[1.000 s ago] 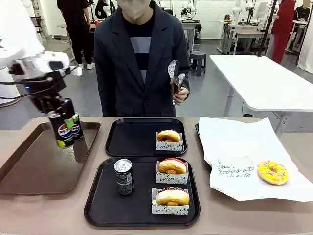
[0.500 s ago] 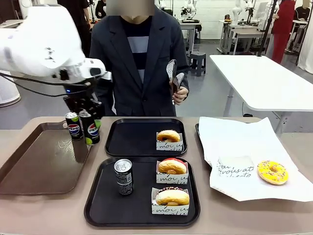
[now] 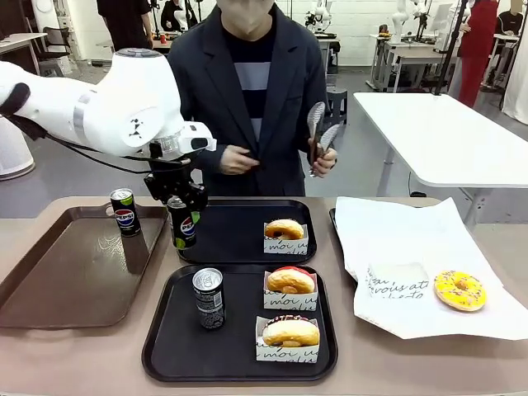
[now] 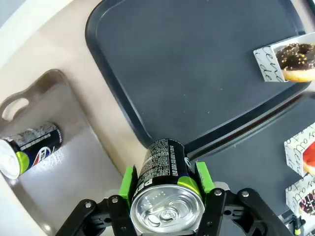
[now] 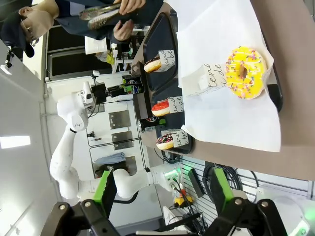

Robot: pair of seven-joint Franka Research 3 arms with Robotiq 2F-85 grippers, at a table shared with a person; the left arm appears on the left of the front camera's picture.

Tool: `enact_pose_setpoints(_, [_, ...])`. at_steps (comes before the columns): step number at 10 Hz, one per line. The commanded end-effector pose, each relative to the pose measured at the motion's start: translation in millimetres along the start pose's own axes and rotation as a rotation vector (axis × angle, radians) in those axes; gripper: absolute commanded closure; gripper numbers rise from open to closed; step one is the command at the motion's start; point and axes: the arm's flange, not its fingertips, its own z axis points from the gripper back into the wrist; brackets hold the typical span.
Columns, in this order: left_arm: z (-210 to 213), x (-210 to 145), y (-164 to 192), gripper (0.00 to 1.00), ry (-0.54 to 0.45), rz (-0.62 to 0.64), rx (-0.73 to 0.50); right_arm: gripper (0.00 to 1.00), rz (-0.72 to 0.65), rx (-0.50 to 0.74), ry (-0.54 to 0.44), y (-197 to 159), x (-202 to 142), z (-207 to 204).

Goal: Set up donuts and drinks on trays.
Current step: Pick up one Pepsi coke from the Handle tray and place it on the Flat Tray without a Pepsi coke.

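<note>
My left gripper [image 3: 182,213] is shut on an upright black Pepsi can [image 3: 184,231], held over the left rim of the far black tray [image 3: 227,235]. In the left wrist view the green pads of the left gripper [image 4: 166,178] clamp the can [image 4: 166,209] above that tray [image 4: 197,64]. A sleeved donut [image 3: 285,229] sits on the far tray. The near black tray [image 3: 169,338] holds a grey can [image 3: 209,298] and two sleeved donuts [image 3: 290,280] [image 3: 290,332]. My right gripper [image 5: 162,196] is open, high above the table.
A second Pepsi can [image 3: 124,211] stands on the long brown tray [image 3: 66,280] at the left. A yellow sprinkled donut [image 3: 460,290] and an empty sleeve [image 3: 398,280] lie on white paper at the right. The person across the table holds tongs [image 3: 320,132].
My left arm has carried the Pepsi can rightward from above the brown tray to the far black tray's left rim. The person has shifted the tongs and raised the other hand.
</note>
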Motion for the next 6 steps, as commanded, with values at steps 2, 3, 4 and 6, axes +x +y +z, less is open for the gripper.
enact_pose_setpoints(2, [88.4, -87.3, 54.2, 0.41, 0.015, -0.104, -0.002, 0.0, 0.018, 0.032, -0.014, 0.6, 1.1, -1.9])
enact_pose_setpoints(3, [107.8, -133.7, 73.1, 0.41, -0.021, -0.123, -0.024, 0.0, 0.018, 0.032, -0.014, 0.6, 1.1, -1.9])
enact_pose_setpoints(4, [116.0, -164.1, 86.9, 0.41, -0.042, -0.106, -0.057, 0.0, 0.018, 0.032, -0.014, 0.6, 1.1, -1.9])
enact_pose_setpoints(6, [121.5, -169.7, 108.3, 0.41, -0.061, -0.042, -0.052, 0.0, 0.018, 0.032, -0.014, 0.6, 1.1, -1.9])
